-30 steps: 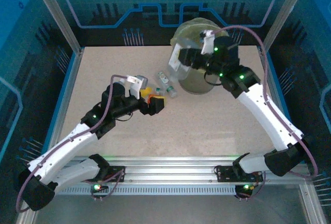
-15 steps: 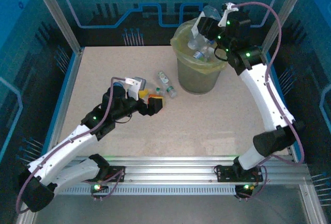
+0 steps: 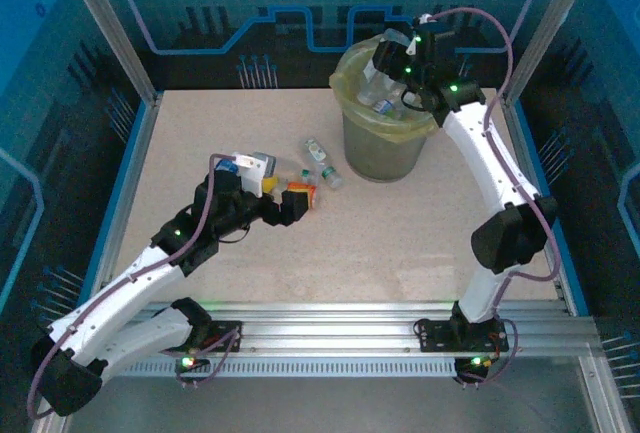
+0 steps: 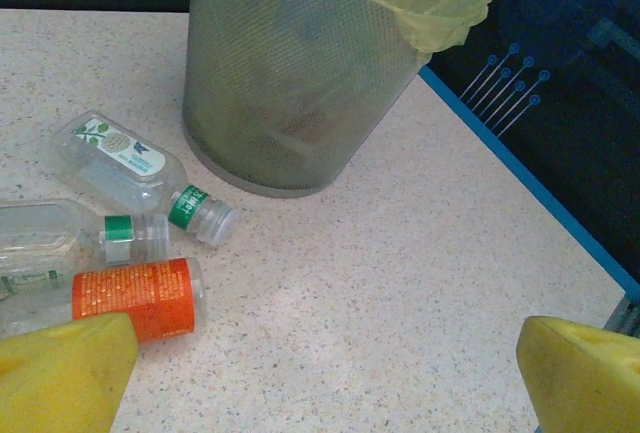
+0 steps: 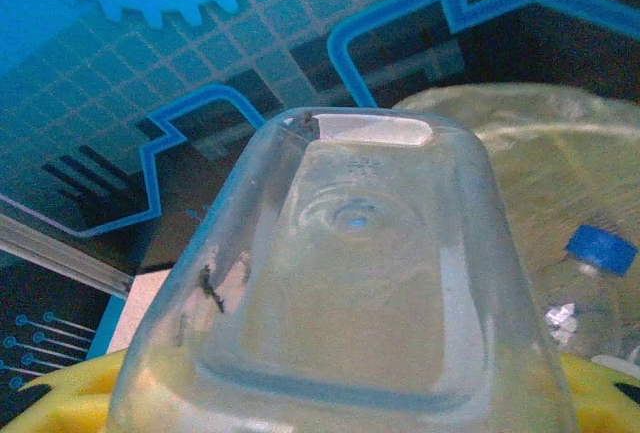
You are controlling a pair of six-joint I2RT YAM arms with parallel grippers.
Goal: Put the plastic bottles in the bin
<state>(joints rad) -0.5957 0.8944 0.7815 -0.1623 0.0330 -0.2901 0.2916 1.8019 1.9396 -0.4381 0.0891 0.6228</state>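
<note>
Clear bottle (image 5: 350, 283) gripped by part-closed right claw (image 3: 392, 53), held above bin (image 3: 385, 158) mouth, upper right; left claw (image 3: 288, 203) spread wide, empty.

No text legible, print on orange-labelled bottle (image 4: 135, 298) too fine, embossing on clear bottle (image 5: 350, 253) blurred

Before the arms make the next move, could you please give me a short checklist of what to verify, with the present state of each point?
1. Right hand grips the clear bottle: ok.
2. That bottle fully over the bin opening: cannot tell; it hangs near the far rim.
3. Left hand open: ok.
4. Orange-label bottle between the left fingers: not ok; it lies beside one finger.
5. Table free of bottles: not ok; three lie there.
</note>
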